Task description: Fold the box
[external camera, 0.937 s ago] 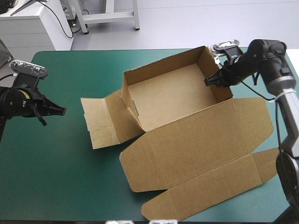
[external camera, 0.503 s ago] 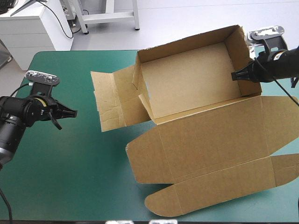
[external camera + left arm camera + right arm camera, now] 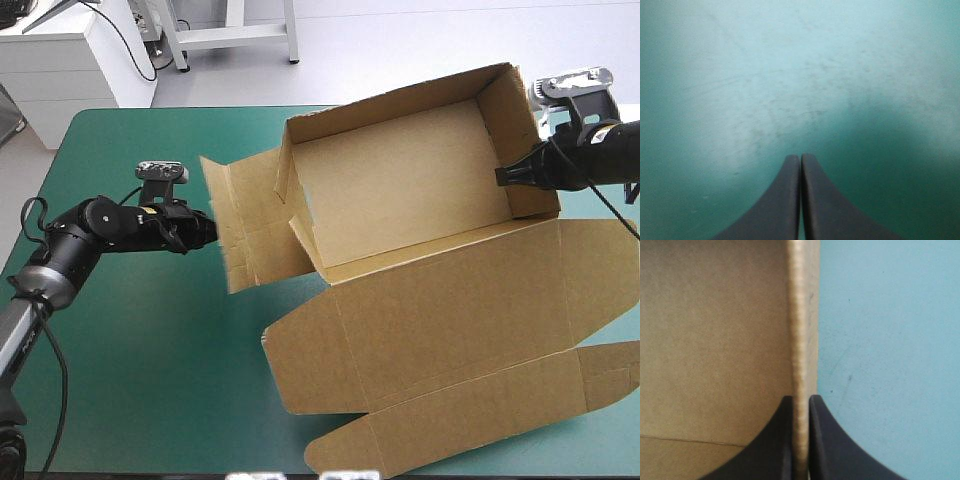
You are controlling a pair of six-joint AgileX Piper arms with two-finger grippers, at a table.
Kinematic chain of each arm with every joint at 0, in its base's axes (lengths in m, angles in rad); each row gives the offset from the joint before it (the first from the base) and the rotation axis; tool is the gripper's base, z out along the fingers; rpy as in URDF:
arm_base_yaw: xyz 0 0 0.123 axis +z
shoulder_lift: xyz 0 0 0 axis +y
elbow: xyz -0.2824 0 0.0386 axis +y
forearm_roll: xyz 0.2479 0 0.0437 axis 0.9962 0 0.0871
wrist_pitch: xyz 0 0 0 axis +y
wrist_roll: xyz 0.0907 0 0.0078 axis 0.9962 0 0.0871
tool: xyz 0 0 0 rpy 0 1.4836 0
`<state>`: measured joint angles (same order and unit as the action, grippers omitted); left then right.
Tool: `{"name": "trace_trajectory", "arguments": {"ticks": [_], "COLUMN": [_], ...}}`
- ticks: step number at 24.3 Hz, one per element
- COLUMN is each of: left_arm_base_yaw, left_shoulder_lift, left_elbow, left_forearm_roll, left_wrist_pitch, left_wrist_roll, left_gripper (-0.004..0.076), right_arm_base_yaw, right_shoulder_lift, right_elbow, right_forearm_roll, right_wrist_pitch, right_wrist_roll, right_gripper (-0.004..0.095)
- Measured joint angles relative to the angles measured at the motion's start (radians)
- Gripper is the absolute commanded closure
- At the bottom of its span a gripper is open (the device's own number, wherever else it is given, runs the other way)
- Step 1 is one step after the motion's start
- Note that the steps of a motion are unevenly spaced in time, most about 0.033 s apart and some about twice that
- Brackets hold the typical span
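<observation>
Teal-green table cover (image 3: pixel 140 360): brown box (image 3: pixel 400 190), open tray, lid (image 3: pixel 450 300) spread flat on its near side. Right gripper (image 3: pixel 503 176): fingers pinching box's right wall (image 3: pixel 518 130). Left gripper (image 3: pixel 212 229): fingers pressed together, empty, just beside box's left flap (image 3: pixel 245 235).

Open box (image 3: pixel 400 190): right gripper (image 3: pixel 500 177) clamps wall, left gripper (image 3: pixel 210 228) by flap (image 3: pixel 245 235).

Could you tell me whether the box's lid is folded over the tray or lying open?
Open: the box shows its bare inner floor, and the lid lies spread out beside it, not over it.
</observation>
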<state>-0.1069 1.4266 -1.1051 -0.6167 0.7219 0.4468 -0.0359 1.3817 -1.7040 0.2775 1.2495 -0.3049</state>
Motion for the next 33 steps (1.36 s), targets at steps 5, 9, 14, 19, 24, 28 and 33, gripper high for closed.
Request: {"name": "trace_trajectory", "arguments": {"ticks": [5,9,14,19,24,28,33], "left_arm_base_yaw": [0.002,0.004,0.004,0.004,0.004,0.004,0.004], "left_shoulder_lift": [0.013,0.014,0.014,0.014,0.014,0.014,0.014], "left_elbow": [0.001,0.002,0.002,0.002,-0.004,-0.006,-0.006], "left_forearm_roll": [-0.414,-0.650,-0.817,-0.952,-1.003,-1.035,-1.041], "left_wrist_pitch": [0.120,0.294,0.447,0.466,0.467,0.467,0.467], "left_wrist_roll": [0.329,0.508,0.575,0.610,0.614,0.631,0.652], "left_gripper": [0.0731,0.0731,0.0730,0.0652,0.0442,0.0227,0.0181], "right_arm_base_yaw": [-0.002,-0.007,-0.007,-0.007,-0.007,-0.007,-0.007], "right_shoulder_lift": [0.000,0.000,0.000,0.000,0.000,0.000,0.000], "right_elbow": [0.000,0.000,0.000,0.000,0.000,0.000,0.000], "right_forearm_roll": [-0.003,0.002,0.002,0.005,0.018,0.039,0.042], "right_wrist_pitch": [-0.001,-0.001,-0.007,-0.016,-0.040,-0.057,-0.062], "right_wrist_roll": [0.000,0.001,0.011,0.028,0.039,0.043,0.053], "right_gripper": [0.0929,0.0929,0.0927,0.0926,0.0927,0.0925,0.0922]}}
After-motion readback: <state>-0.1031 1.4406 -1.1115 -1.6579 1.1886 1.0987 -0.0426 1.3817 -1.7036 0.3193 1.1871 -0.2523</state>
